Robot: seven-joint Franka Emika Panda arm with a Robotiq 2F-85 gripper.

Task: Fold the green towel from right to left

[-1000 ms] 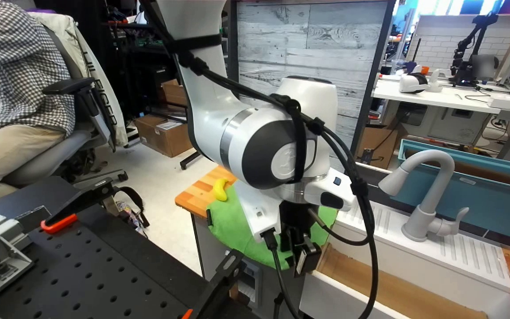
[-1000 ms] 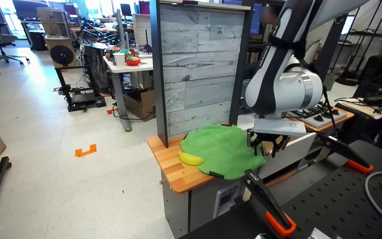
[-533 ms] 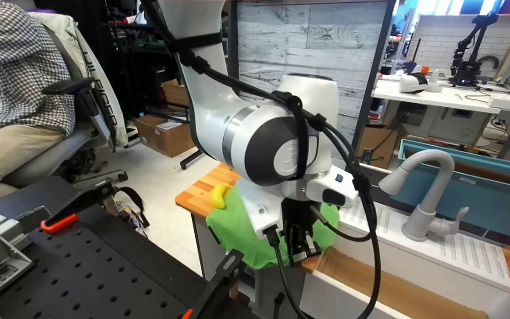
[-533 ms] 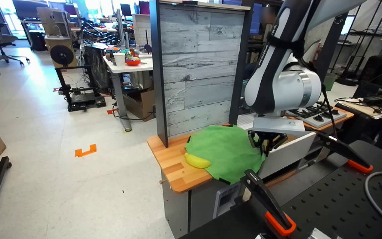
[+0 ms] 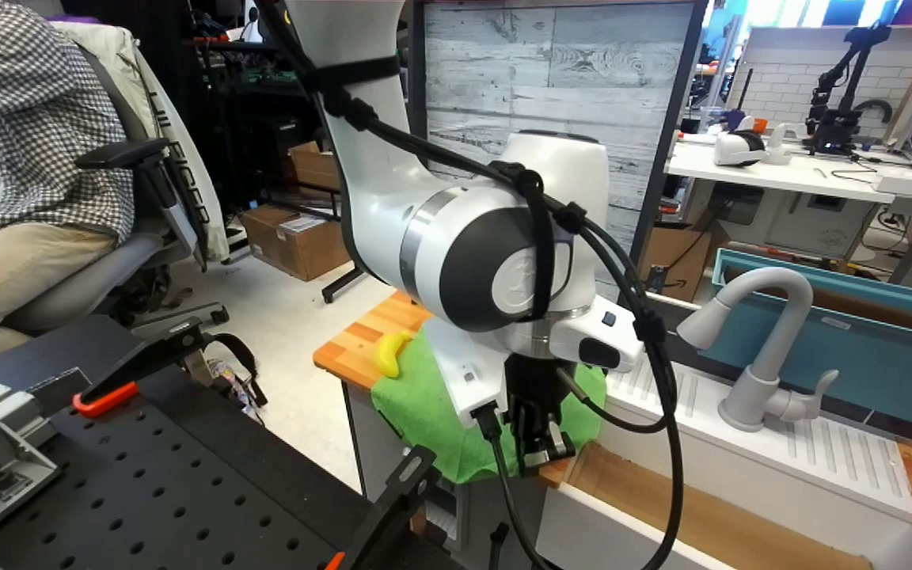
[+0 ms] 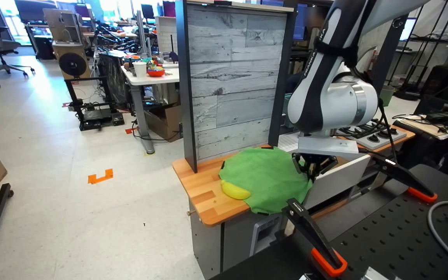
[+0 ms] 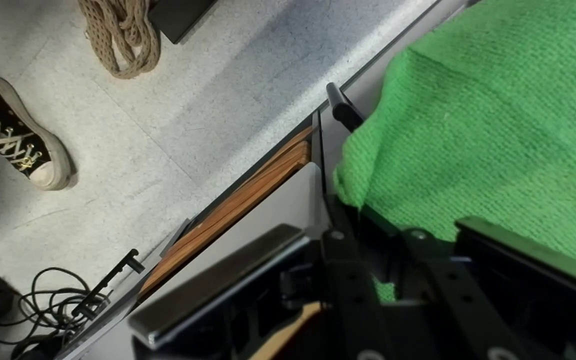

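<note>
One green towel (image 6: 265,177): spread unfolded over the wooden tabletop (image 6: 198,194).
Gripper (image 7: 360,217): pinching the towel's edge between narrowed jaws.
Fold: apparently grasped only; yet to lift and carry leftward.

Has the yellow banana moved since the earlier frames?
Yes. In an exterior view the yellow banana has shifted right and slightly down in the picture, away from the left edge of the wooden tabletop.

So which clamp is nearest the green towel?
The lower clamp in both exterior views: its tip shows at the edge of the towel, while the upper clamp in each lies well clear.
</note>
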